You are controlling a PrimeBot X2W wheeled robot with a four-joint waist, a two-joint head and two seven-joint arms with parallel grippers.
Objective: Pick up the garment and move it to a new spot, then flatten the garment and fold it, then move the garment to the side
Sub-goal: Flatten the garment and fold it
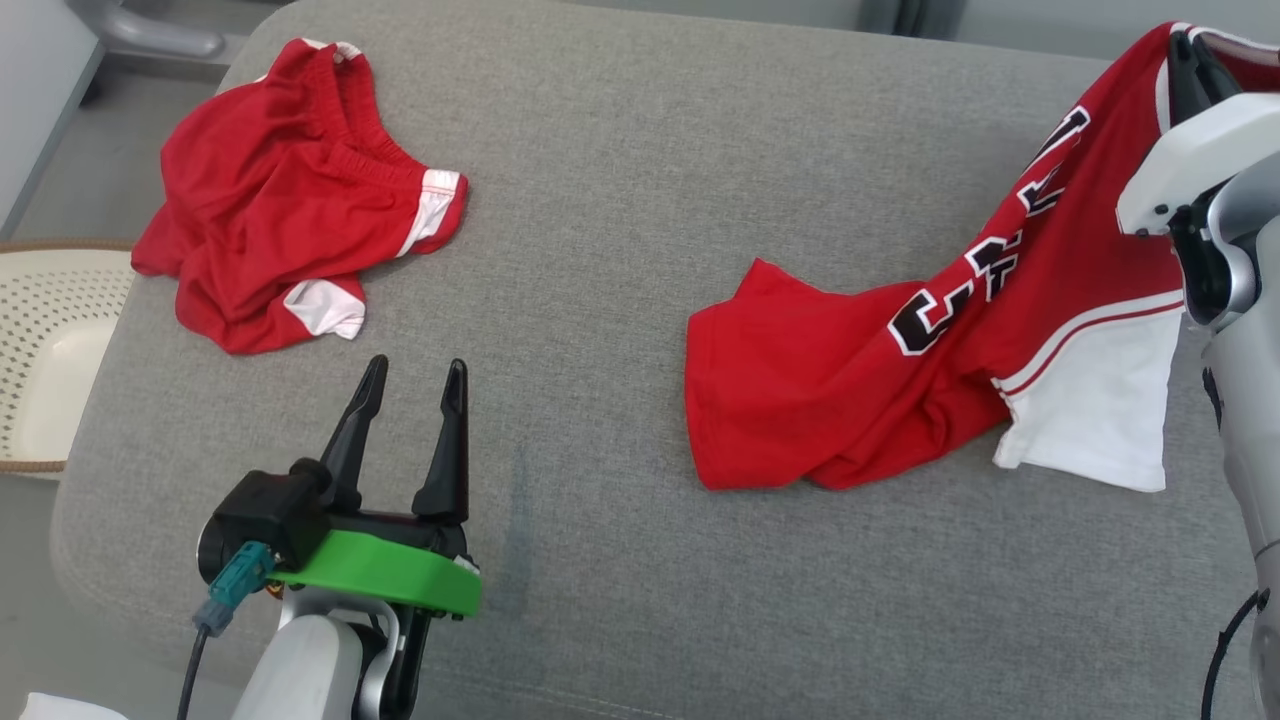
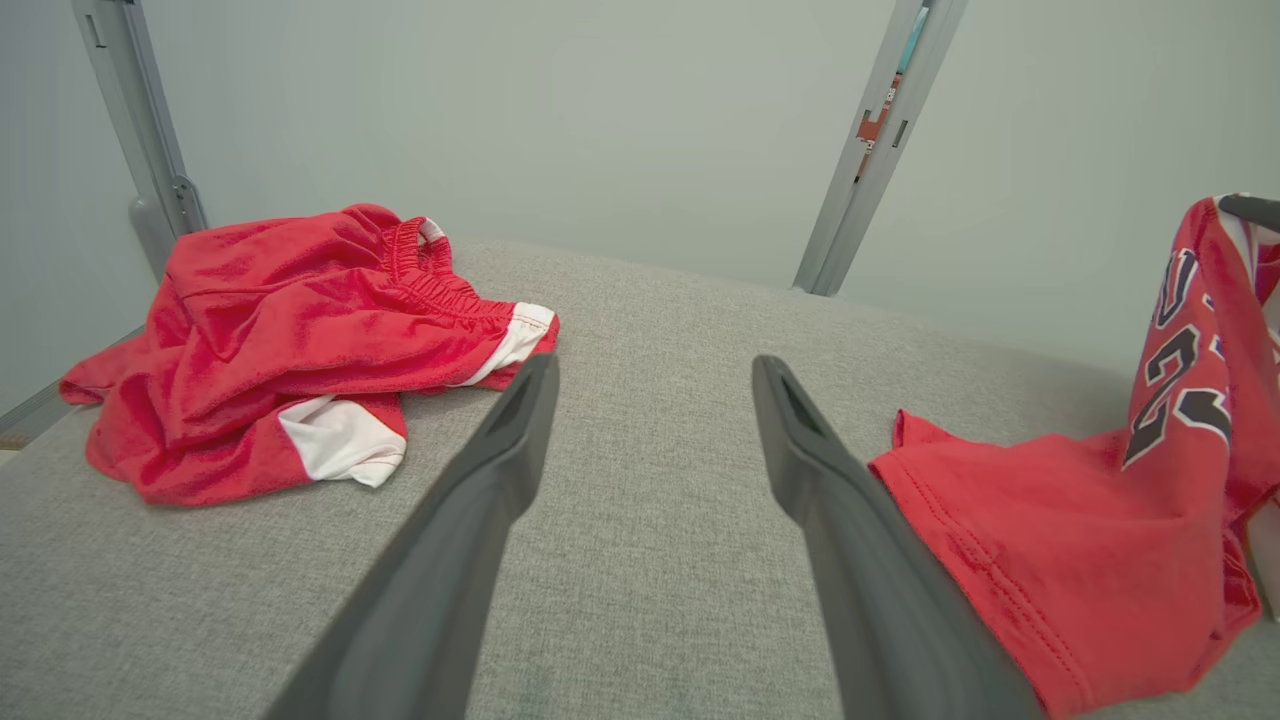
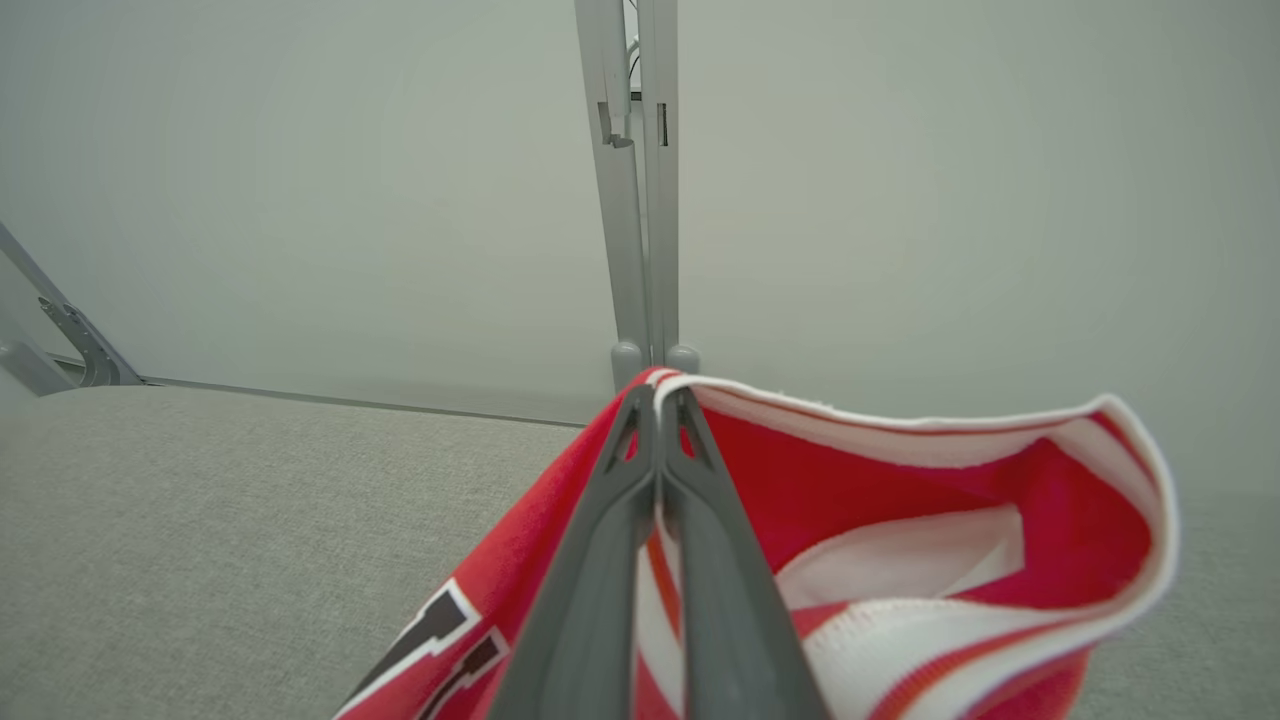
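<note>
A red garment (image 1: pixel 850 390), a jersey with black numbers and a white panel, lies at the right of the grey cushion (image 1: pixel 620 180). Its upper end is lifted off the cushion. My right gripper (image 1: pixel 1188 55) is shut on that lifted end, and in the right wrist view my right gripper (image 3: pixel 658 398) pinches the white-trimmed edge of the garment (image 3: pixel 900 470). My left gripper (image 1: pixel 417 366) is open over bare cushion at the lower left. In the left wrist view my left gripper (image 2: pixel 655 368) holds nothing, and the garment (image 2: pixel 1050 520) lies just right of it.
A crumpled pair of red shorts (image 1: pixel 280 200) with white trim lies at the cushion's far left corner, and the shorts (image 2: pixel 300 330) lie left of my left fingers. A pale perforated basket (image 1: pixel 45 350) stands off the left edge. Grey frame posts (image 3: pixel 640 200) rise behind.
</note>
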